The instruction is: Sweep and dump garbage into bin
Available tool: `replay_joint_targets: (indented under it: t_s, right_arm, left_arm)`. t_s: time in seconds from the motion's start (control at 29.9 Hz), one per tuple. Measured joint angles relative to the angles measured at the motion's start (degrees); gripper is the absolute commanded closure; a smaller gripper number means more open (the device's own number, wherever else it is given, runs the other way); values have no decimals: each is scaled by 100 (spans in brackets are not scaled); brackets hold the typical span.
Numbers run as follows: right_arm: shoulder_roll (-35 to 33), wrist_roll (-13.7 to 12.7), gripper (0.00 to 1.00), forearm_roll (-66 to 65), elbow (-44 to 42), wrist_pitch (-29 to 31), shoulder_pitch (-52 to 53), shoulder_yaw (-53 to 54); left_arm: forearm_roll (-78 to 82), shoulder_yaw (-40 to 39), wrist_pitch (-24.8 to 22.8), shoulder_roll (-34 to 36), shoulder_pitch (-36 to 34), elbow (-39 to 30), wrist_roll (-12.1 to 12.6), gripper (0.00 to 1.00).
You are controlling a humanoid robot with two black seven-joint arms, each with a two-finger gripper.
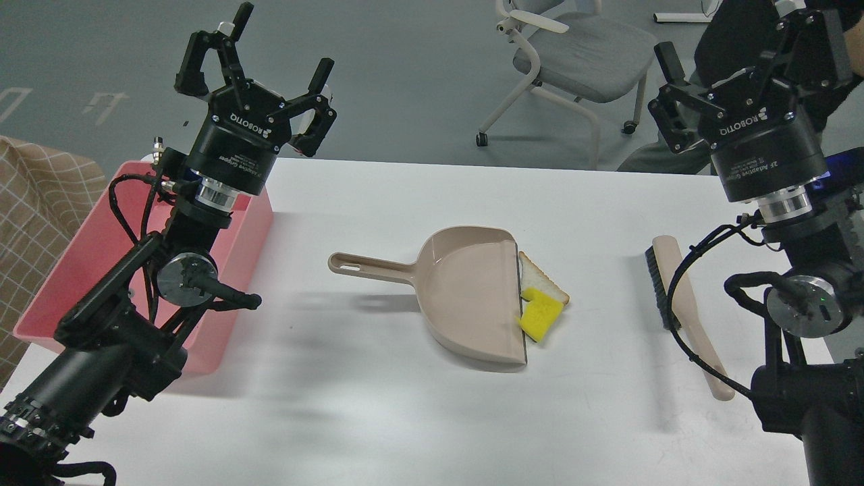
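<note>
The robot's two black arms fill the lower corners of the view, rising from the near edge of the white counter. The left hand is raised above the far end of the pink bin, its fingers spread apart and gripping nothing. The right hand is lifted at the far right, fingers also spread and empty.

The bin sits at the counter's left edge, partly hidden behind the left arm. Near the middle of the counter lies a beige dustpan, its handle pointing left toward the bin and its mouth facing right. The garbage rests at the dustpan's lip: the white bread slice with brown crust, and the yellow chunk just in front of it, touching the lip. A beige brush with dark bristles lies further right, well apart from the dustpan. A grey chair stands on the floor beyond the counter.
</note>
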Motion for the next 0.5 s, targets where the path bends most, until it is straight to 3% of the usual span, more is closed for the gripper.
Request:
replay_joint_targets:
  t_s: [0.5]
  right_arm:
    - [0, 0, 0, 16, -39, 0, 76, -125]
  left_arm:
    - [2, -13, 0, 40, 44, -17, 0, 2]
